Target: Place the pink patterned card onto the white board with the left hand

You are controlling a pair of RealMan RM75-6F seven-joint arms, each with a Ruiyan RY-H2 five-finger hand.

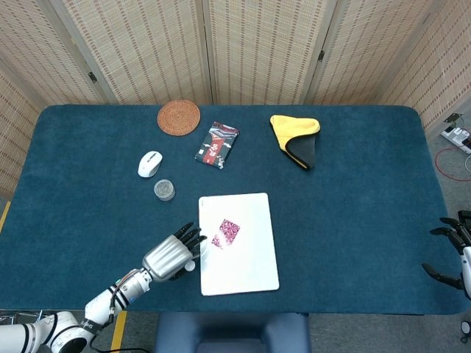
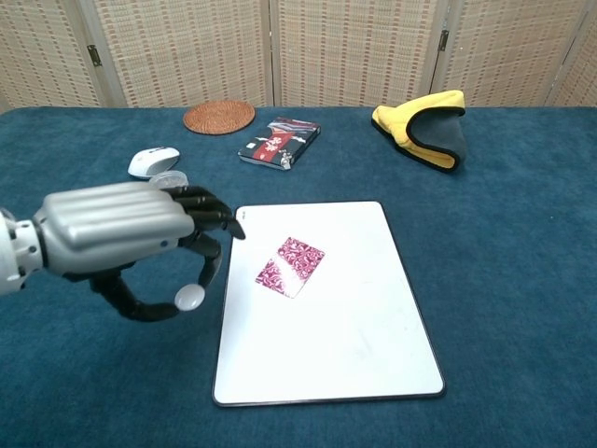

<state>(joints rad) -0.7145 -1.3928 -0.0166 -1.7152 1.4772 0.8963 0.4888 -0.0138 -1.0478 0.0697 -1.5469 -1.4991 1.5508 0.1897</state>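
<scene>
The pink patterned card [image 2: 290, 266] lies flat on the white board [image 2: 354, 345], in its upper-left part, so placement looks done. The left hand [image 2: 131, 238] hovers just beside the board's left edge, fingers apart, empty.

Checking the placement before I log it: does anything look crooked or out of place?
Only slightly: the pink patterned card lies flat on the white board but rotated askew to its edges. The left hand is empty beside the board.

bright even light, sharp, soft shadows
</scene>
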